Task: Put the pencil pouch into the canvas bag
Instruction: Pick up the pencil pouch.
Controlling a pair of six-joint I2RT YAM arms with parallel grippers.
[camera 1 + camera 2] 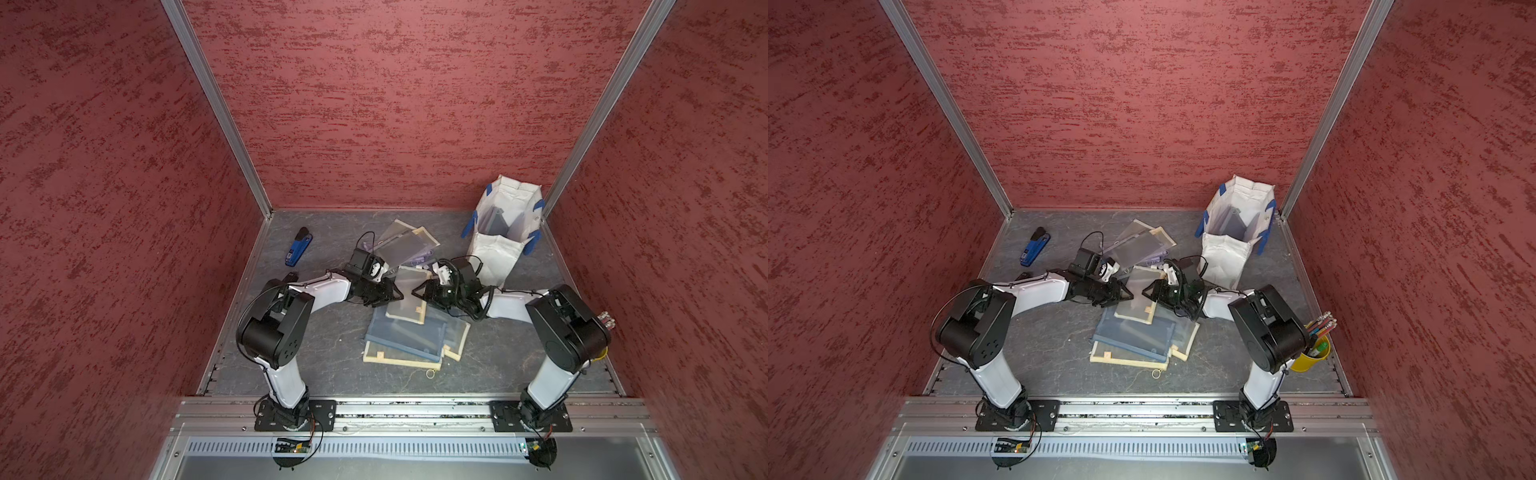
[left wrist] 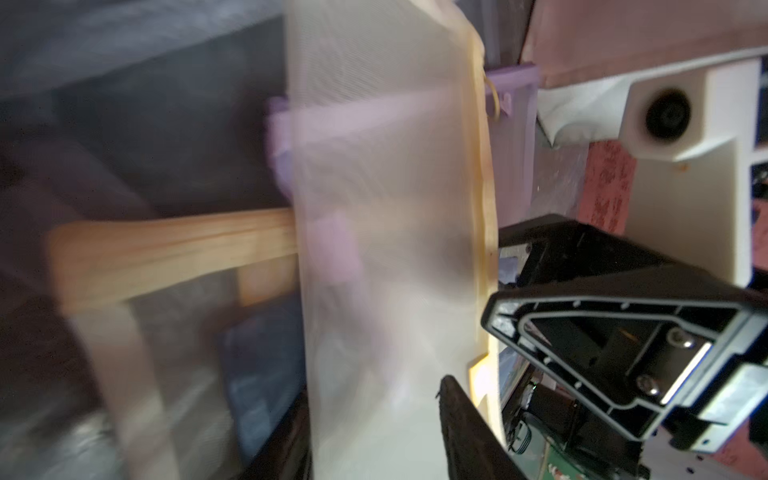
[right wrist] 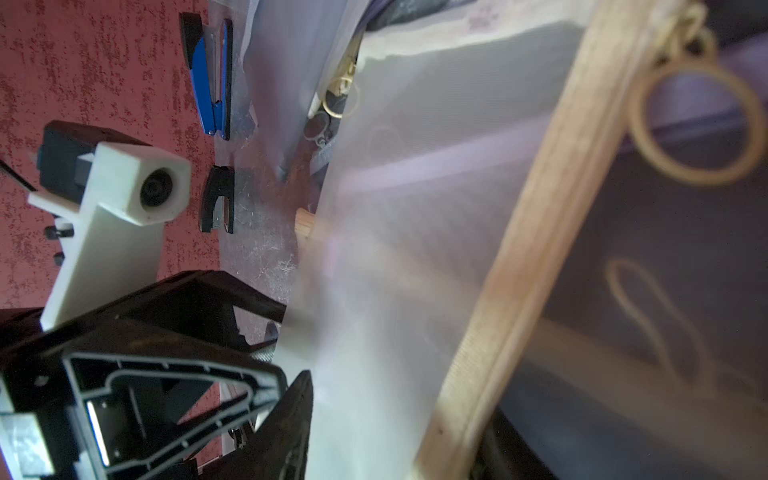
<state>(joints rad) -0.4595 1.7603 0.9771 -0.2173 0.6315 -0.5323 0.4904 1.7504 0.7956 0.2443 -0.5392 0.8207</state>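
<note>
A small see-through mesh pencil pouch [image 1: 405, 309] with cream trim lies tilted on the pile at mid-table, between my two grippers. From the left, my left gripper [image 1: 400, 294] is closing on its edge. In the left wrist view the pouch [image 2: 386, 208] fills the gap between the jaws of the left gripper [image 2: 374, 432]. My right gripper [image 1: 414, 292] is closing on the opposite side, and its wrist view shows mesh and trim [image 3: 415, 208] running into the jaws of the right gripper [image 3: 399, 436]. The off-white canvas bag [image 1: 494, 249] with blue handles stands open at the back right, with grey pouches inside it.
More mesh pouches lie stacked [image 1: 411, 340] under the grippers, and others are spread behind them [image 1: 405, 243]. A blue stapler [image 1: 298, 247] and a small black item [image 3: 218, 199] sit at the back left. A rubber band [image 1: 431, 373] lies near the front. A yellow pencil cup [image 1: 1312, 355] stands by the right arm.
</note>
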